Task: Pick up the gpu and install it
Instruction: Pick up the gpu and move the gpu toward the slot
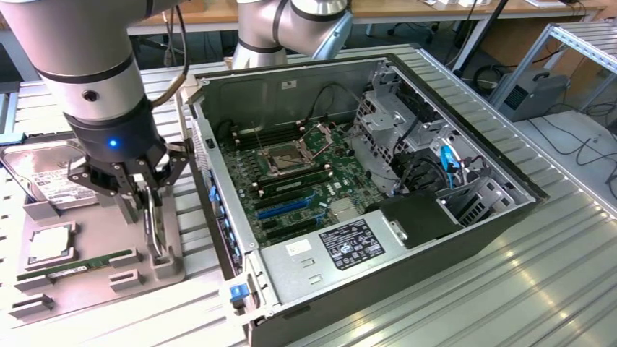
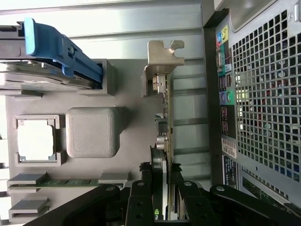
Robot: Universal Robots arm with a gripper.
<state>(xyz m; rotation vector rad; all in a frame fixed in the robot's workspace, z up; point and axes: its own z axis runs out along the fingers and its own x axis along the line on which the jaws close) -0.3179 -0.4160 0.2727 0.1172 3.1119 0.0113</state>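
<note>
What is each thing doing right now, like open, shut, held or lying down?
gripper, shut on the gpu.
gpu, standing on edge in the gray holder.
hard drive, resting in the holder.
processor chip, lying flat in its pocket.
memory stick, standing on edge in the holder.
computer case, open, side panel off.

In the exterior view the open computer case and parts tray are overlooked obliquely from above, at middle range. The wrist view faces down along the tool, close in. Tray, gpu and case rear are shared.
</note>
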